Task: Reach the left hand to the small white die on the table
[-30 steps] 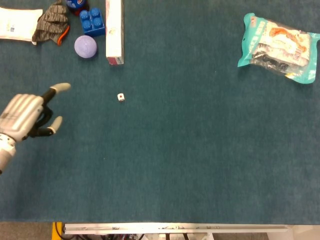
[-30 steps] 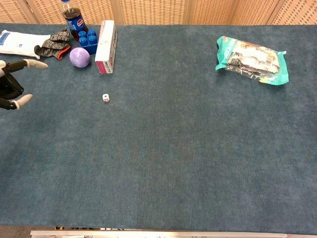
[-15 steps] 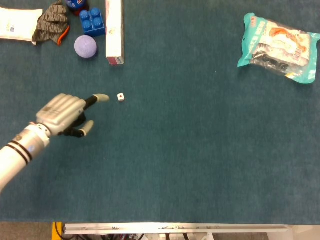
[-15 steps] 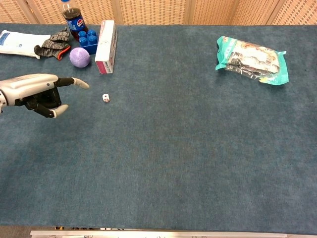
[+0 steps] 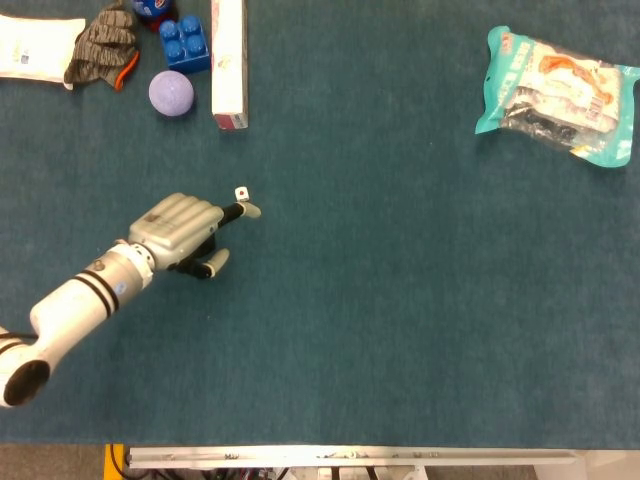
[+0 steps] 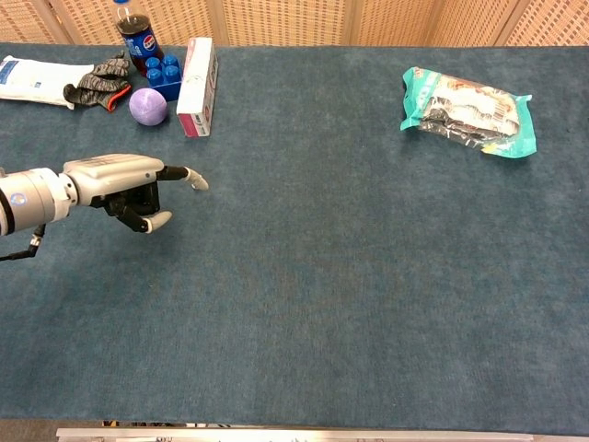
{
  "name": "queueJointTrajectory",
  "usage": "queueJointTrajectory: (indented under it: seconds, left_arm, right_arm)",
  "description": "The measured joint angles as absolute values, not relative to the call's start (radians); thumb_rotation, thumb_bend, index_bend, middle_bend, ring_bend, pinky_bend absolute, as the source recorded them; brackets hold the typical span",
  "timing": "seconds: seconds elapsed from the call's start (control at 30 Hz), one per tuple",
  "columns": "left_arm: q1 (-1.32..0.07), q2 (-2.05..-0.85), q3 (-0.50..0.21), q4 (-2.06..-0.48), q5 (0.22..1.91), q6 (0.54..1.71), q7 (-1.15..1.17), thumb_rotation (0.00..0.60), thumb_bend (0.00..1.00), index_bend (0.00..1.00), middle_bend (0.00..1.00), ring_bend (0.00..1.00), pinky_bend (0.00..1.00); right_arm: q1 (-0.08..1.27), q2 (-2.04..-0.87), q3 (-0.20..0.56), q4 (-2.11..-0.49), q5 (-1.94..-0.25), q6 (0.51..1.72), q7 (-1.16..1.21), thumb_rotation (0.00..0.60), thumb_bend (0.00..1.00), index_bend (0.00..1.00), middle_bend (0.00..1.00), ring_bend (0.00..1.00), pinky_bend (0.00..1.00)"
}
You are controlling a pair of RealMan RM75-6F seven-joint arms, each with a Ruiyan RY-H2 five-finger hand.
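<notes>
The left hand (image 5: 185, 228) is reaching the die (image 5: 241, 192), one fingertip just beside it, apparently not yet touching. Fingers are parted and holding nothing. The die is lying on the table (image 5: 400, 300), below the box (image 5: 228, 60). Grasping remains outstanding.

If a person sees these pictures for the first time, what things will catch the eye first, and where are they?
The eye goes first to the silver left hand at centre left, one finger stretched out to a tiny white die on the blue-green table. Next comes the teal snack bag alone at the far right. A cluster sits at the far left: a purple ball, blue brick and long white box.
</notes>
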State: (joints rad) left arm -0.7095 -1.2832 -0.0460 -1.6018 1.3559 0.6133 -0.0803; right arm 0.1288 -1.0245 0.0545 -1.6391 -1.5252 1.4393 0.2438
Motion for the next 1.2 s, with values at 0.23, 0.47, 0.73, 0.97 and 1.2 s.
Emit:
queueJointTrajectory:
  seconds: [0.23,0.47,0.73,0.97,1.2]
  left_arm:
    - [-0.736,-1.323,-0.044,-1.574,1.273,0.595,-0.013,0.6,0.52,0.15,0.98,0.99,1.0]
    - [-0.751,-1.349,-0.032,-1.545,1.199,0.593,0.046,0.6,0.52,0.15,0.98,0.99,1.0]
    - [-0.762,-1.356,-0.018,-1.534,1.136,0.601,0.089,0.6,0.52,0.15,0.98,0.99,1.0]
    - [-0.769,-1.363,-0.017,-1.512,1.092,0.604,0.098,0.6,0.52,0.15,0.98,0.99,1.0]
    - [-0.774,-1.357,-0.018,-1.5,1.052,0.614,0.106,0.6,0.52,0.15,0.98,0.99,1.0]
  right_arm:
    - [0.125,-1.026,0.054,-1.629,-1.526,1.442,0.255,0.6,0.37,0.15,0.34,0.31,0.32]
    - [0.12,-1.028,0.053,-1.621,-1.527,1.446,0.265,0.6,0.37,0.15,0.34,0.31,0.32]
    - [0.115,-1.027,0.053,-1.618,-1.53,1.451,0.271,0.6,0.37,0.15,0.34,0.31,0.32]
    - [0.112,-1.027,0.053,-1.616,-1.529,1.451,0.273,0.6,0.37,0.15,0.34,0.31,0.32]
    - [0.112,-1.027,0.053,-1.616,-1.53,1.451,0.274,0.6,0.37,0.15,0.34,0.31,0.32]
